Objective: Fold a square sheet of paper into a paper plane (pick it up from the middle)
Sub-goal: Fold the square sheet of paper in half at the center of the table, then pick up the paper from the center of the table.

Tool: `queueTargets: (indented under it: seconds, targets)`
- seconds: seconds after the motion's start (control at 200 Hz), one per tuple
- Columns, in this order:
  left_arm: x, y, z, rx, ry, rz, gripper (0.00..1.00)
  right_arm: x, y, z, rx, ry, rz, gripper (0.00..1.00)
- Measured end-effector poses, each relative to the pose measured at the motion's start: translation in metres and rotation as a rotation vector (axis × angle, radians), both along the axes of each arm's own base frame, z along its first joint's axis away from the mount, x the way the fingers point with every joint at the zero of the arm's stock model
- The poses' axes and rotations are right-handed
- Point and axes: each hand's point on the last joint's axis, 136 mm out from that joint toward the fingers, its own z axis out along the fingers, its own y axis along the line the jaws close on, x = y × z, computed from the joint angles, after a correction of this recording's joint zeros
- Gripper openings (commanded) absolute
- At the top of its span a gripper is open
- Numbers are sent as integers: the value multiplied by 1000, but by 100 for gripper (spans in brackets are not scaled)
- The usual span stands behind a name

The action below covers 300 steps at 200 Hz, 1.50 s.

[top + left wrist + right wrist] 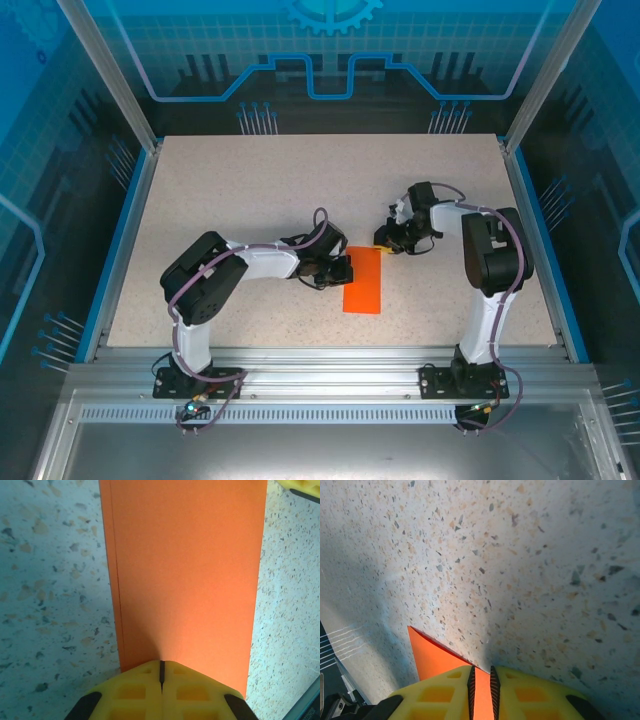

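Note:
The square sheet of paper (363, 280) lies folded into a bright orange rectangle in the middle of the table. My left gripper (340, 268) is shut, its yellow tips (161, 667) resting over the left long edge of the paper (185, 570) with nothing between them. A second layer's edge runs down the left side in the left wrist view. My right gripper (385, 243) is at the paper's far right corner. Its jaws (481, 672) stand a narrow gap apart, with the paper's pointed corner (432, 655) showing in and beside the gap.
The speckled tabletop (250, 190) has blue rails on its left and right sides and a metal frame along the near edge (320, 365). A yellow finger of the right gripper (300, 487) shows at the top right of the left wrist view.

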Motion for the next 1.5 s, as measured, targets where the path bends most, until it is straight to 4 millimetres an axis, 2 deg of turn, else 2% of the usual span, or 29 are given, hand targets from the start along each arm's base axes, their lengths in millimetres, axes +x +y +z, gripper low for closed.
queueTargets:
  seconds: [0.09,0.195,0.235,0.315,0.415,0.48,0.545,0.675,0.8,0.98,1.105,1.295,1.5]
  targets:
    - [0,0,1,-2,0,0,12,-2,-4,6,-28,-11,-2,25]
    - [-3,0,6,-2,6,4,27,-5,-9,31,-50,-72,-1,30]
    - [-4,1,12,-7,-3,0,34,-7,-11,42,-58,-101,-2,32]
    - [-3,1,32,-30,-29,12,37,-16,-13,63,-65,-159,1,33]
    - [-2,1,58,-65,-75,22,42,-34,-14,72,-86,-185,9,35]
    - [-4,5,67,-76,-93,30,44,-52,-13,68,-102,-171,19,36]
    - [-8,10,68,-75,-96,36,45,-75,-10,59,-110,-141,37,36]
    - [-21,24,54,-48,-59,58,46,-117,-1,38,-149,-67,91,38]
    - [-32,35,42,-26,-26,77,50,-140,2,30,-170,-42,111,39]
    - [-37,39,34,-25,2,101,50,-149,-3,21,-180,-7,81,35]
    - [-35,38,35,-36,5,114,50,-143,3,22,-149,-18,73,33]
    - [-33,34,39,-57,-1,121,50,-144,5,10,-151,24,77,34]
    - [-33,35,37,-61,7,133,51,-140,11,8,-120,26,75,33]
